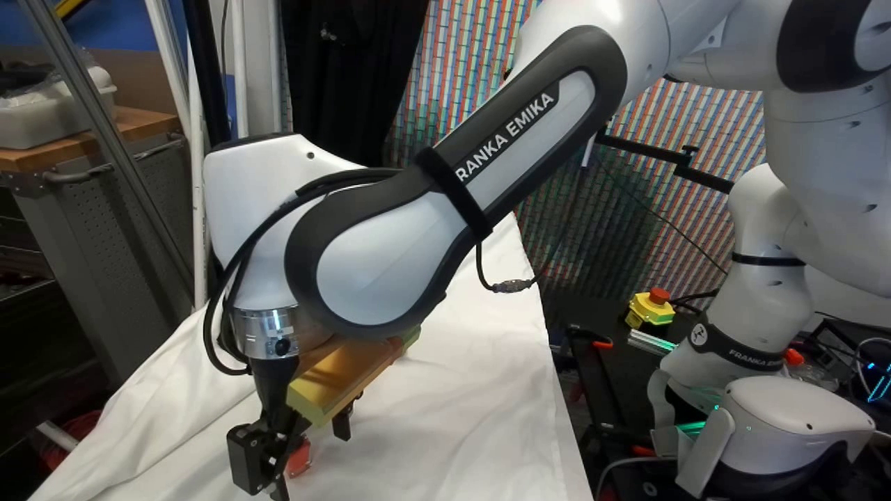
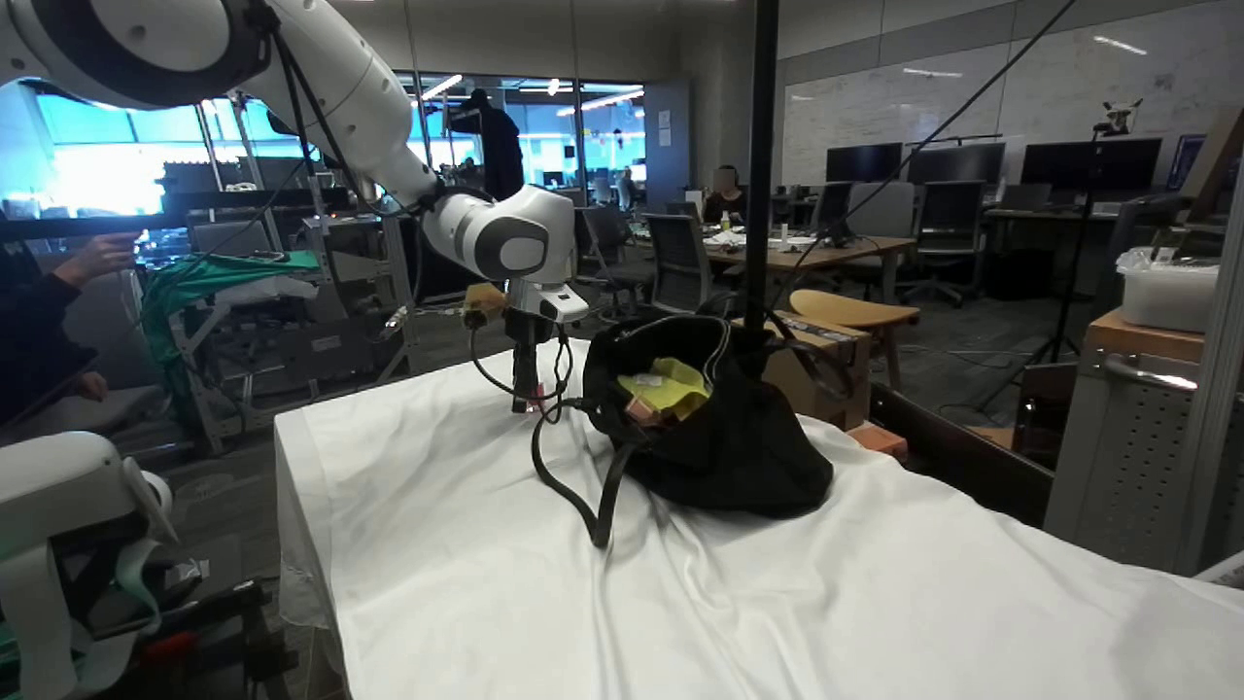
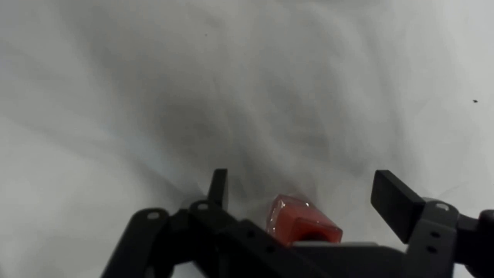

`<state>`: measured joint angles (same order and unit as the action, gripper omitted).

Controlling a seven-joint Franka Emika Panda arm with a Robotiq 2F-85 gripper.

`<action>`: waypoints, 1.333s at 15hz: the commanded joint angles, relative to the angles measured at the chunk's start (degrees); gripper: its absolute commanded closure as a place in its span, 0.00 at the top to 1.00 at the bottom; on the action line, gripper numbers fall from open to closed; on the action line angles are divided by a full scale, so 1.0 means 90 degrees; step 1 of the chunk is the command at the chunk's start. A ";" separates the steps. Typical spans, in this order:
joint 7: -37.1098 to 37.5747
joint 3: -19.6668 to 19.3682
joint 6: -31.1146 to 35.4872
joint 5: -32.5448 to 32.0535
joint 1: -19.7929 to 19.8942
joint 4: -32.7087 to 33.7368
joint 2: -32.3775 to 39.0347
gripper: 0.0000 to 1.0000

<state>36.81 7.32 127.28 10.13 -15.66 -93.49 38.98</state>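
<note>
Gaps flank the red block (image 3: 297, 218); beside the gripper (image 3: 305, 189), a bag (image 2: 734, 437) obstructs.

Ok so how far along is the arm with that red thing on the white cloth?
Done, by the look of it: the hand is low over the white cloth, with the red thing showing between its fingers in the wrist view.
Under way: setting up a grasp, it seems, with the fingers wide apart.
Left, probably: a grip and a lift, as nothing is held yet.

Robot arm (image 1: 390, 257) bent & angled down, wrist (image 1: 271, 287) approx. vert.; pincer (image 3: 303, 189) pts down, spread wide.
</note>
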 commanded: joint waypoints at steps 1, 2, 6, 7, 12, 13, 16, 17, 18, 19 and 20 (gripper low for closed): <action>-0.0151 -0.0041 0.0027 0.0100 -0.0050 0.0114 0.0103 0.67; -0.0153 -0.0044 0.0027 0.0092 -0.0057 0.0117 0.0103 0.58; -0.0155 -0.0054 -0.0006 0.0049 -0.0100 0.0154 0.0105 0.32; -0.0163 -0.0053 -0.0008 0.0041 -0.0110 0.0163 0.0109 0.25; -0.0150 -0.0085 -0.0017 -0.0034 -0.0213 0.0170 0.0106 0.00; -0.0141 -0.0093 -0.0028 -0.0042 -0.0227 0.0176 0.0108 0.00; -0.0098 -0.0139 -0.0094 -0.0129 -0.0287 0.0165 0.0061 0.03; -0.0074 -0.0161 -0.0122 -0.0174 -0.0311 0.0160 0.0035 0.03; -0.0084 -0.0164 -0.0204 -0.0207 -0.0320 0.0160 -0.0001 0.03; -0.0077 -0.0168 -0.0231 -0.0231 -0.0334 0.0146 -0.0052 0.05; -0.0119 -0.0139 -0.0315 -0.0216 -0.0320 0.0150 -0.0097 0.38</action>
<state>36.14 6.85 126.96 9.04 -17.57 -93.29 39.19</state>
